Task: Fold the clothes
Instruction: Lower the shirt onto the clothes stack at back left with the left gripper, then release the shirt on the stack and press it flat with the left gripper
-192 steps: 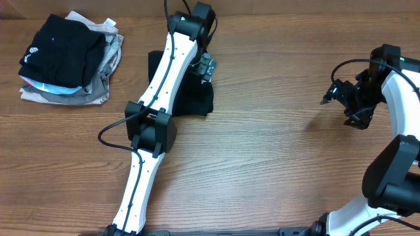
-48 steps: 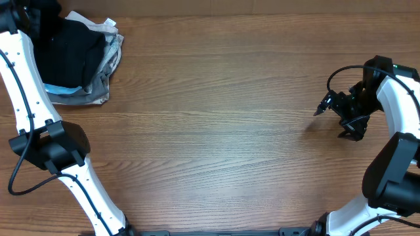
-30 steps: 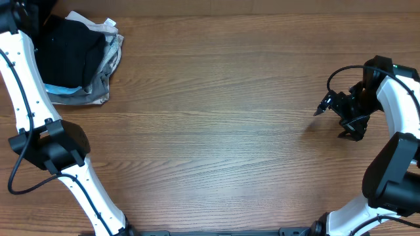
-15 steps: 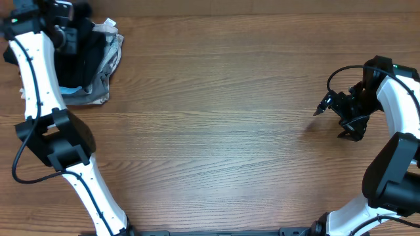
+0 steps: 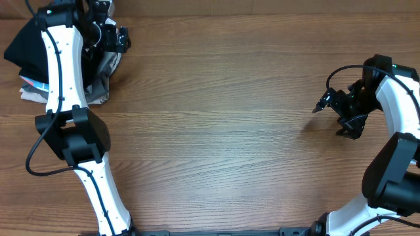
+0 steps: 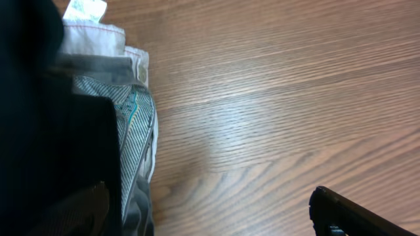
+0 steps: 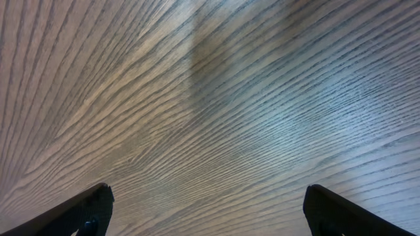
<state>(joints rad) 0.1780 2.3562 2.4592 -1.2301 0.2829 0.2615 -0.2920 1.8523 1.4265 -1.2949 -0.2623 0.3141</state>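
The left pincer (image 6: 213, 211) stands wide open with nothing between its tips, just off the right edge of the stack at the far left corner of the bench (image 5: 216, 118). The black shirt (image 5: 18, 50) lies, seemingly folded, on top of the grey and white garments (image 5: 98, 95), out of the working space, so I'd judge the folding done. The right pincer (image 5: 326, 103) hangs open too, over bare wood, well apart and out of the way.
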